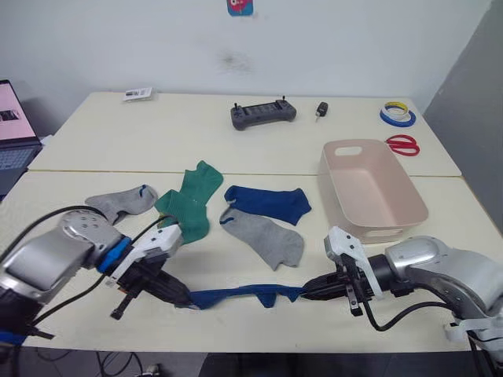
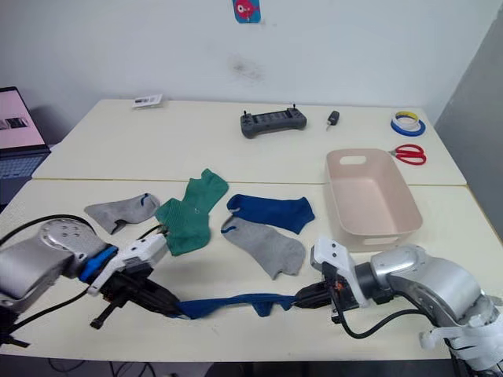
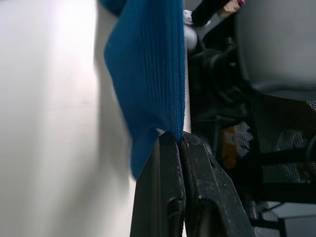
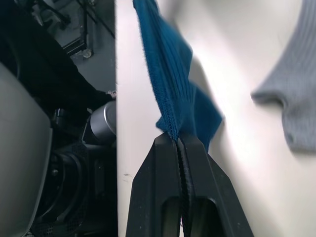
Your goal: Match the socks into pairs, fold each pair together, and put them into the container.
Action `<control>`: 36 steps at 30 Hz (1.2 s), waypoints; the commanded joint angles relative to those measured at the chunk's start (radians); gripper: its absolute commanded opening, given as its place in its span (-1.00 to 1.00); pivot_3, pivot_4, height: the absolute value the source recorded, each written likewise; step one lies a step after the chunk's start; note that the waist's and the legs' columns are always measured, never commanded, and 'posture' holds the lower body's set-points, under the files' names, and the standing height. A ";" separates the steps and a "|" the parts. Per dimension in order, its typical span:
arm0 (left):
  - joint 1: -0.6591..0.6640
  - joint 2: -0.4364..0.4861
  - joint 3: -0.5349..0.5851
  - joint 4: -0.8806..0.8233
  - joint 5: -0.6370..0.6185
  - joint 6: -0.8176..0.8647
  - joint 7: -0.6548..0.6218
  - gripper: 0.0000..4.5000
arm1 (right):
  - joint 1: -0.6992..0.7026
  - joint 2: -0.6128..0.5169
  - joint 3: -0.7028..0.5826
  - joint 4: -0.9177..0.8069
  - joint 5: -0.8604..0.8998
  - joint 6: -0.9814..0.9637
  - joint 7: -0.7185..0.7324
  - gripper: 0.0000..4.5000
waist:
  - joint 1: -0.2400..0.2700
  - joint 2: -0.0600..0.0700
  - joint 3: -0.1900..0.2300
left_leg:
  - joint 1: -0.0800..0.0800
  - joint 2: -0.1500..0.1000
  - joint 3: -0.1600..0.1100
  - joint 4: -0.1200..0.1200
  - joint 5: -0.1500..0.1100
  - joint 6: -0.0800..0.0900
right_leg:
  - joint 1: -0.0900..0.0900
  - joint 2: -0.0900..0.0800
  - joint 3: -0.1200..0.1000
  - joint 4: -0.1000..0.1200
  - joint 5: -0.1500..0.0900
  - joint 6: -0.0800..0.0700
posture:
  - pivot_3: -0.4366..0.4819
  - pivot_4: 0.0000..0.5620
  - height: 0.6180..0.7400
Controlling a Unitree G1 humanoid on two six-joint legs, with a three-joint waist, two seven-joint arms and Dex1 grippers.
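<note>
two grippers pinch one dark blue sock (image 1: 236, 296) between them near the front edge of the table (image 1: 236, 141). the left gripper (image 1: 179, 298) has its fingers pressed together on one end of that sock, and the right gripper (image 1: 308, 293) has its fingers pressed together on the other end, so the sock lies stretched long between them. behind it lie a grey sock (image 1: 263, 235) and, just beyond that, the second dark blue sock (image 1: 267, 203). two green socks (image 1: 190, 202) lie overlapping further to the left, and the other grey sock (image 1: 122, 202) lies left of them. the container (image 1: 371, 191) stands open on the right side of the table, well apart from the held sock. a black controller (image 1: 262, 113), tape rolls (image 1: 397, 114) and red scissors (image 1: 402, 144) sit at the far side.
</note>
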 commanded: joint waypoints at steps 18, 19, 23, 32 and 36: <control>-0.166 -0.259 0.018 0.276 0.186 -0.019 0.099 -0.74 | -0.059 0.161 0.016 0.098 -0.133 -0.001 -0.173 -0.73 | -0.002 0.000 0.000 | 0.001 0.001 -0.002 0.003 0.000 0.000 | 0.000 -0.002 0.000 0.003 0.000 0.000 | -0.05 -0.47 1.00; -0.167 -0.262 0.028 0.285 0.191 -0.037 0.107 -0.62 | -0.057 0.166 0.006 0.092 -0.134 -0.002 -0.182 -0.58 | -0.002 0.000 0.000 | 0.001 0.001 -0.002 0.003 0.000 0.000 | 0.000 -0.002 0.000 0.003 0.000 0.000 | -0.05 -0.47 1.00; -0.168 -0.261 0.075 0.305 0.188 -0.058 0.127 -0.10 | -0.039 0.159 -0.039 0.047 -0.128 -0.009 -0.200 0.00 | -0.002 0.000 0.000 | 0.001 0.001 -0.002 0.003 0.000 0.000 | 0.000 -0.003 0.000 0.003 0.000 0.000 | -0.05 -0.47 1.00; -0.112 -0.233 0.249 0.285 0.137 -0.058 0.197 0.97 | 0.096 0.094 -0.173 -0.105 -0.152 -0.100 -0.226 1.00 | -0.002 0.000 0.000 | 0.000 0.001 -0.002 0.003 0.000 0.000 | 0.001 -0.004 0.000 0.002 0.000 0.000 | -0.05 -0.47 1.00; 0.023 -0.225 0.327 0.173 0.085 0.000 0.232 0.97 | 0.277 0.037 -0.314 -0.197 -0.072 -0.149 -0.156 1.00 | -0.001 0.000 0.000 | 0.001 0.001 -0.002 0.002 0.000 0.000 | 0.001 -0.005 0.000 0.002 0.000 0.000 | -0.05 -0.47 1.00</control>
